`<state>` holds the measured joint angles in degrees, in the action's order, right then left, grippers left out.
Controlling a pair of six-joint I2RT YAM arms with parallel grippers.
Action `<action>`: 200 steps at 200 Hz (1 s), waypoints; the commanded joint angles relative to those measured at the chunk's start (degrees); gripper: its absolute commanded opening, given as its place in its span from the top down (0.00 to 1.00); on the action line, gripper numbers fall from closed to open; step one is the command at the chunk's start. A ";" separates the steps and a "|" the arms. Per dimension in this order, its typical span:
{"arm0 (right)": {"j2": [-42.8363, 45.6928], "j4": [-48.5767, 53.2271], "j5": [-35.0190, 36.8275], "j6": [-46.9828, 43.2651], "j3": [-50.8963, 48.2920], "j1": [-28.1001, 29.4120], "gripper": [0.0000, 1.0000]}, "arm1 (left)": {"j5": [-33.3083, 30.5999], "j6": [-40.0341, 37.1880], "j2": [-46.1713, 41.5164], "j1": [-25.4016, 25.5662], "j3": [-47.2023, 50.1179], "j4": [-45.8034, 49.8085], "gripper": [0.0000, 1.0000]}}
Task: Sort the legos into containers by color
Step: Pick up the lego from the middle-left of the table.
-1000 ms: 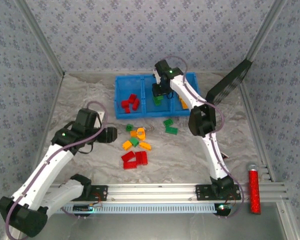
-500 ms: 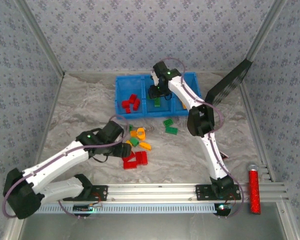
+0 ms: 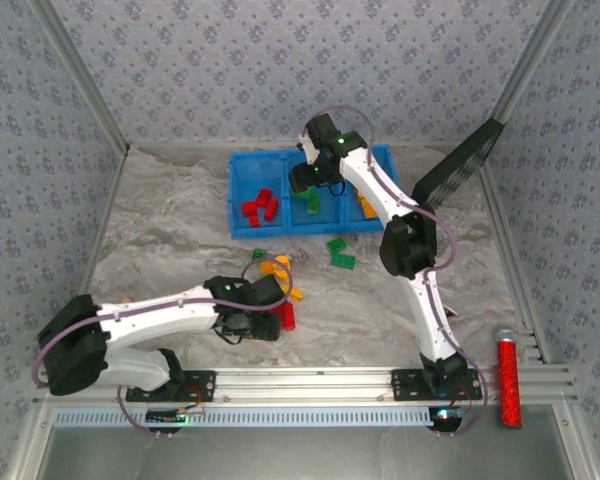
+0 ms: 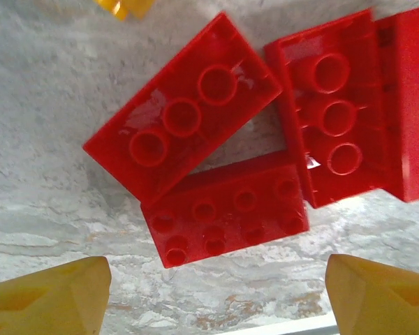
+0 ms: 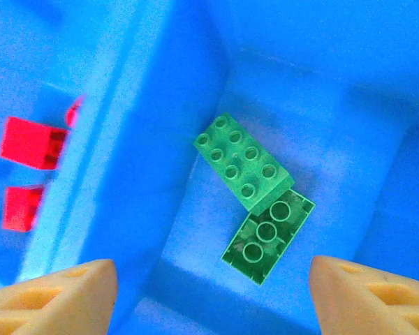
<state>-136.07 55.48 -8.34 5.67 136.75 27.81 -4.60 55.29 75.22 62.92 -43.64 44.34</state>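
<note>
The containers are three compartments of a blue tray [image 3: 246, 168]. Red legos [image 3: 261, 208] lie in its left compartment, green ones [image 3: 312, 200] in the middle and orange ones [image 3: 366, 208] in the right. My right gripper [image 3: 308, 184] hangs open over the middle compartment, above two green legos [image 5: 245, 161] with nothing between its fingers. On the table my left gripper [image 3: 267, 322] stands open just short of a cluster of red legos [image 4: 227, 213], touching none. Loose green legos [image 3: 341, 260] and orange legos [image 3: 277, 266] lie between the tray and the left gripper.
A black flat panel [image 3: 460, 165] leans at the back right. A long red studded cylinder [image 3: 506, 376] lies on the metal rail [image 3: 320, 382] at the front right. Patterned walls close off the left, the back and the right.
My right gripper has opened and let a green lego drop into the middle compartment. My left arm has swung right and forward to the red cluster, its jaws staying open.
</note>
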 commanded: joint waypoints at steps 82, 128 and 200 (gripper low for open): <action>12.67 -2.86 -2.20 -3.71 -12.01 0.92 0.23 | -4.61 7.90 13.41 3.71 -3.69 -2.94 0.17; 14.90 -4.88 -1.95 -3.69 -16.97 1.36 0.23 | -7.94 8.15 12.80 2.07 -2.39 -2.50 0.17; 14.35 -5.16 -1.76 -3.20 -18.28 1.98 0.23 | -10.48 5.14 8.84 -1.81 0.22 -7.77 0.19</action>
<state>-123.20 50.09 -9.89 2.94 118.61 29.30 -13.34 61.54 84.33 62.00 -44.12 39.53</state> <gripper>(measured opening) 0.768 0.817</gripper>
